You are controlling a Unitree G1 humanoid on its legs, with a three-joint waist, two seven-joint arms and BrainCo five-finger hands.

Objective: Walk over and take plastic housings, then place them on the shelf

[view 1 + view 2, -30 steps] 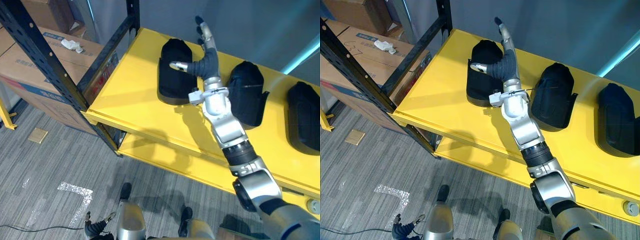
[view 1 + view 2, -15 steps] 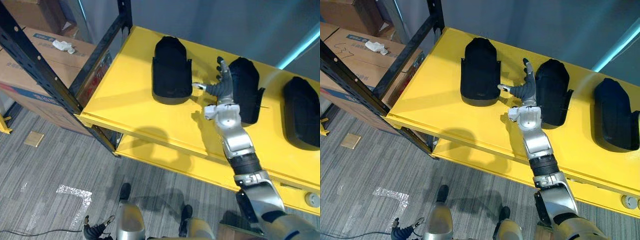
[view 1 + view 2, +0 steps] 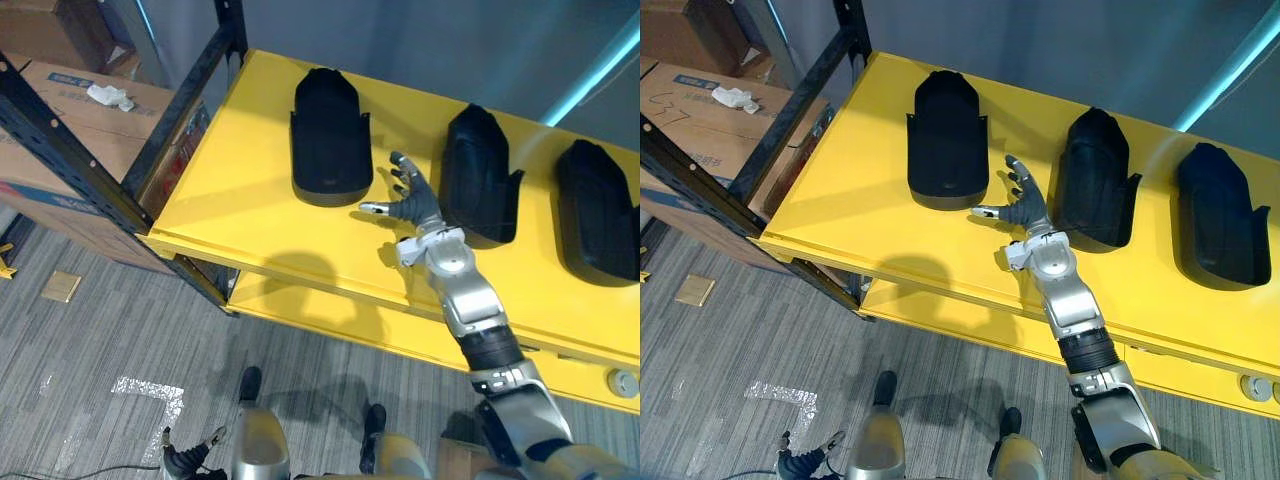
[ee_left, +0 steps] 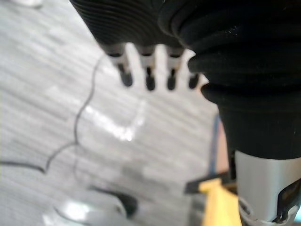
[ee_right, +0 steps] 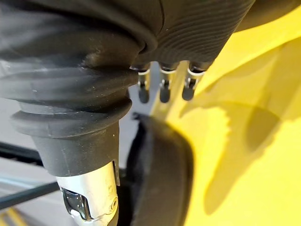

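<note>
I count three housings: a left housing (image 3: 329, 140), a middle housing (image 3: 480, 180) and a right housing (image 3: 598, 215). Two yellow boards: an upper shelf board (image 3: 245, 190) and a lower shelf board (image 3: 300, 300). Probably two cardboard boxes (image 3: 55, 115), though the edge cuts them off. One white scrap (image 3: 108, 97). One tan tile (image 3: 62, 286).

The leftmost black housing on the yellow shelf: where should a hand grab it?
Probably across its two long sides, coming down from above: the leftmost housing lies flat on the yellow shelf, longer than wide, with bare shelf on both sides.
</note>
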